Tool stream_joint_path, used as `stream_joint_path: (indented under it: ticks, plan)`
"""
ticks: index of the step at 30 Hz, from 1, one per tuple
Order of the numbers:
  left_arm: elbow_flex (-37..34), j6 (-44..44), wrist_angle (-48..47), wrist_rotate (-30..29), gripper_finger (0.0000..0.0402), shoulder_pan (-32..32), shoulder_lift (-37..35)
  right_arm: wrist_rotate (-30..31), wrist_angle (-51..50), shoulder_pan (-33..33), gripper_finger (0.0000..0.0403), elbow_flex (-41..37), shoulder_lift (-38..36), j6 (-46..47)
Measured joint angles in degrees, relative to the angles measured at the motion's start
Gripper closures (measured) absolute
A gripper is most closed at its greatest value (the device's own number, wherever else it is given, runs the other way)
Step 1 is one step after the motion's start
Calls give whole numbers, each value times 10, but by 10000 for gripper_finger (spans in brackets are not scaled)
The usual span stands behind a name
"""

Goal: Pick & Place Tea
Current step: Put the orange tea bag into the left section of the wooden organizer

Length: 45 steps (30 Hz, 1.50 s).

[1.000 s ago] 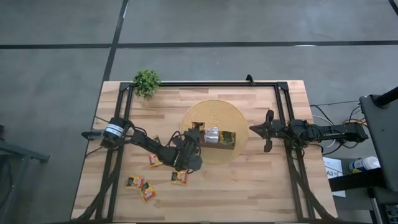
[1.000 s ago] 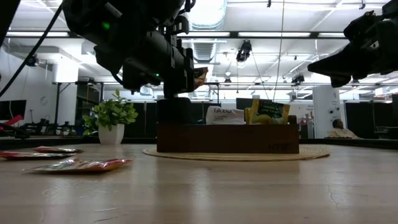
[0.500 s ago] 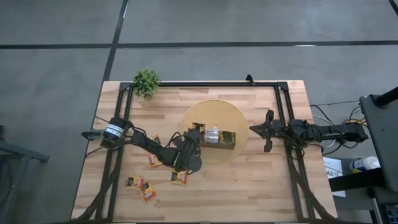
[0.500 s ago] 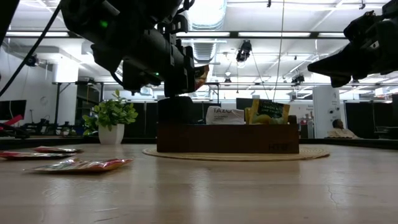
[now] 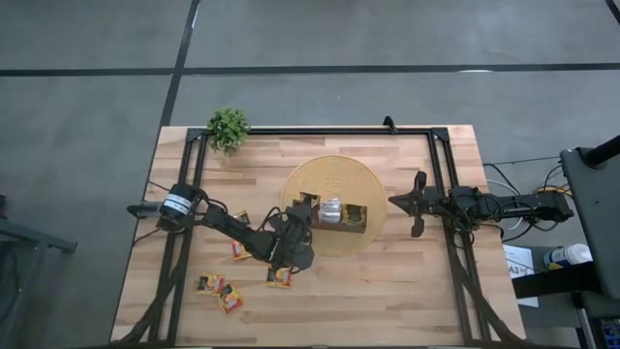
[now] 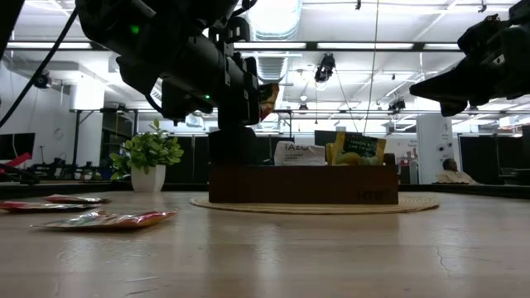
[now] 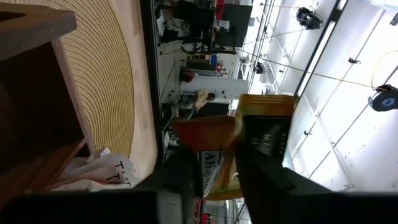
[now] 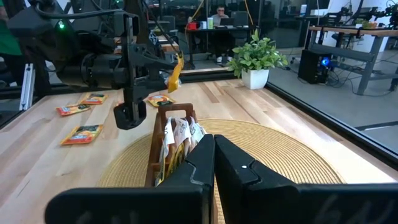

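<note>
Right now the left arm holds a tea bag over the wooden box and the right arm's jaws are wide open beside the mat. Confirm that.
One thing is wrong: the right gripper has its jaws shut, as the right wrist view shows. The rest stands: the left gripper holds a tea bag over the wooden box, and the right arm waits beside the mat.

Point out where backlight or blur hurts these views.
Low view: ceiling lights leave the left gripper and right arm as silhouettes. Left wrist view: bright windows wash out the background; the held sachet is soft. High view: evenly lit.
</note>
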Motion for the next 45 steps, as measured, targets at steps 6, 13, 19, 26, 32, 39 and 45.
stream_joint_path:
  ticks: [6, 13, 19, 26, 32, 39, 45]
  plan:
    - [0, -2, 0, 2, 219, 0, 0, 0, 0, 0, 394, 0, 0, 0]
    - [0, -21, 0, 25, 180, 0, 0, 0, 0, 0, 394, 0, 0, 0]
    - [0, -49, 9, 28, 179, 0, -1, 0, 0, 0, 394, 0, 0, 0]
    - [0, -43, 11, 28, 179, -2, -15, 0, 0, 0, 394, 0, 0, 0]
    - [0, -31, -7, 39, 183, -1, -23, 0, 0, 0, 394, 0, 0, 0]
    - [0, -102, -69, 66, 205, 3, -23, 0, 0, 0, 394, 0, 1, 0]
    - [4, -89, -74, 54, 217, 10, -30, 0, 0, 0, 394, 0, 1, 0]
